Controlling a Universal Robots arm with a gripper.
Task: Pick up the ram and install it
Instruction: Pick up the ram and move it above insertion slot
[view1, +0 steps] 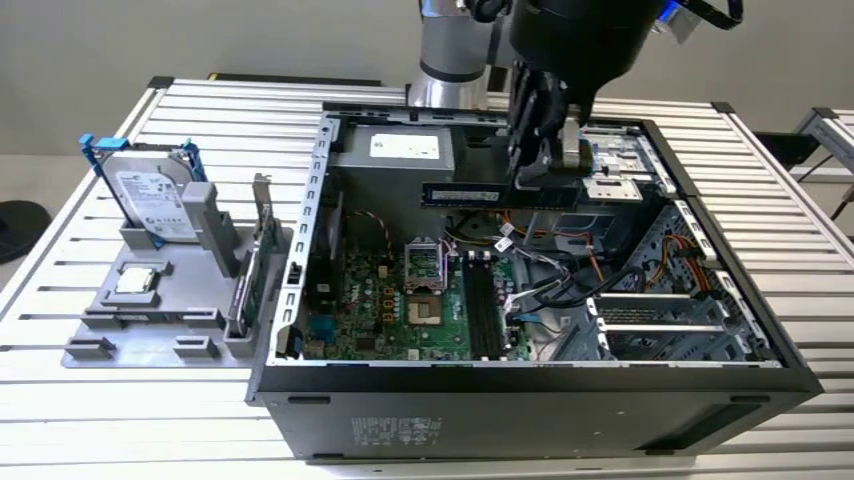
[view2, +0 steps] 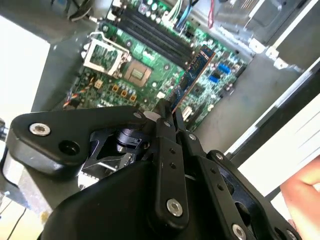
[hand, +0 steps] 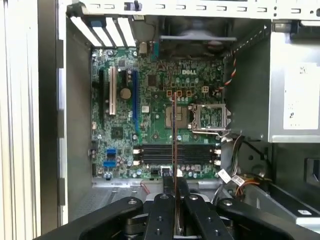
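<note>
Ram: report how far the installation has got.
Done: the long, thin dark ram stick is picked up, clamped in the black gripper. In hand: it hangs above the open black computer case, edge-on over the green motherboard in the first wrist view. Left: it is not yet seated in the black memory slots.

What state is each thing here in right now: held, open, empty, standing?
ram, gripped, level above the open case, not in a slot.
gripper, shut on the ram.
computer case, lying on its side, side panel off.
memory slots, empty.
hard drive, upright in the grey holder, outside the case.
</note>
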